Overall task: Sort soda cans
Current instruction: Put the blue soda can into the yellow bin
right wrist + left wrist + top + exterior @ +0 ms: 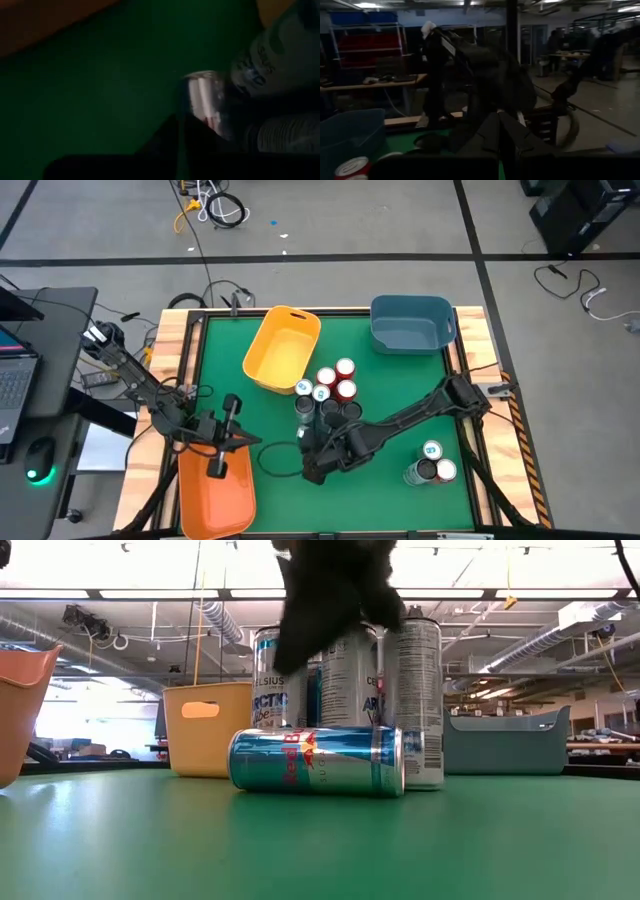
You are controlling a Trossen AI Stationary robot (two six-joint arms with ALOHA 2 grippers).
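Left gripper (506, 131) fingers pressed together; beyond, right arm (485, 75) dark and bulky; blue bin (350, 132), red-topped can (351, 167) near it, green table (400, 142).

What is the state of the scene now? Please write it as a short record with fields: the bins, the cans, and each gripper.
bins: orange bin at the near left edge; yellow bin and blue bin at the far side
centre cans: cluster of upright soda cans; one blue and silver can lying on its side in front of them
separate cans: three cans near the right edge
left gripper: shut, empty, over the orange bin
right gripper: shut, low beside the centre cluster; no can held
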